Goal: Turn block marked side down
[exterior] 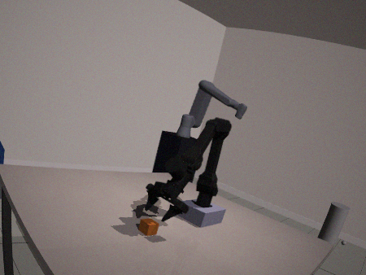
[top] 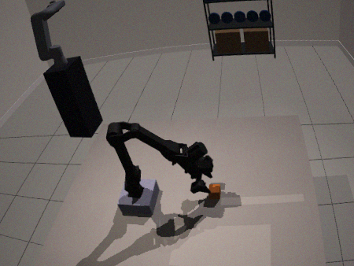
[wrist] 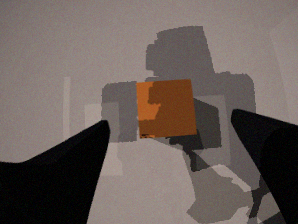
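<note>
Orange block (wrist: 166,108) sits flat on the tabletop (top: 256,157), no marked face showing from above. Looks small, rigid and light; opposite flat sides are the easy grab. Hand (exterior: 162,207) hangs just above it, spread wide, holding nothing.

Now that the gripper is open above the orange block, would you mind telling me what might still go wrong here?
1. The open gripper hangs just above the orange block; a low sweep of a fingertip could tip it.
2. No mark shows on the block's visible faces, so the marked side seems to be down, but the underside is hidden and this is unconfirmed.
3. The arm's shadow partly covers the block in the wrist view, which could mask a faint mark.
</note>
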You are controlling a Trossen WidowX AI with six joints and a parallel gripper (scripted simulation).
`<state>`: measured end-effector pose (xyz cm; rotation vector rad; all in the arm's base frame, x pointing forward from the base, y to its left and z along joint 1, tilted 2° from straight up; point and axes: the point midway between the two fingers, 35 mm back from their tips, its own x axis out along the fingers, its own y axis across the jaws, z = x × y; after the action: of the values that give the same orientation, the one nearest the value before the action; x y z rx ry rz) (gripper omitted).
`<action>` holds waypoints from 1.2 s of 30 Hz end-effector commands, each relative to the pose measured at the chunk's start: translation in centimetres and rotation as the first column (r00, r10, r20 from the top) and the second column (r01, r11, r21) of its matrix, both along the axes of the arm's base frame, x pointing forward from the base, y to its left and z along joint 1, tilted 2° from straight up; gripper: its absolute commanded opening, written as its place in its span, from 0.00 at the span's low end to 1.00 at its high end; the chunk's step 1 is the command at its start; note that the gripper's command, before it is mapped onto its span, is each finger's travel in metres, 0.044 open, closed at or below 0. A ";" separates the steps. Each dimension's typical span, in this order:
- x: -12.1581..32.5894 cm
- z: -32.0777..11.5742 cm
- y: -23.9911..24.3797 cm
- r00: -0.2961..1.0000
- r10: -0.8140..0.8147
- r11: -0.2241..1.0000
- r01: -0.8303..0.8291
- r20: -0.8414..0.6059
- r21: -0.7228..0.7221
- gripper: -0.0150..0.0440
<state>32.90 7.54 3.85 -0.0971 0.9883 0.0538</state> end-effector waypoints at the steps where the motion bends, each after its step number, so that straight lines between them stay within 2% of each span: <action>1: -0.7 2.4 -0.1 0.999 -0.012 1.000 0.012 -0.032 0.017 1.00; 5: -0.5 2.5 0.0 0.998 -0.012 1.000 0.013 -0.055 0.014 1.00; 12: 1.6 3.5 0.4 0.959 -0.020 1.000 0.017 -0.283 -0.014 1.00; 20: 2.9 4.8 0.4 0.858 -0.041 0.999 0.027 -0.512 -0.035 1.00; 24: 2.9 4.8 0.4 0.855 -0.041 0.999 0.027 -0.517 -0.035 1.00; 28: 3.1 1.6 0.4 0.855 -0.041 0.999 0.027 -0.517 -0.035 1.00; 36: 3.1 0.3 0.3 0.855 -0.042 0.999 0.027 -0.517 -0.036 1.00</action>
<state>36.11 7.93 5.10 -0.0909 1.5282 0.0291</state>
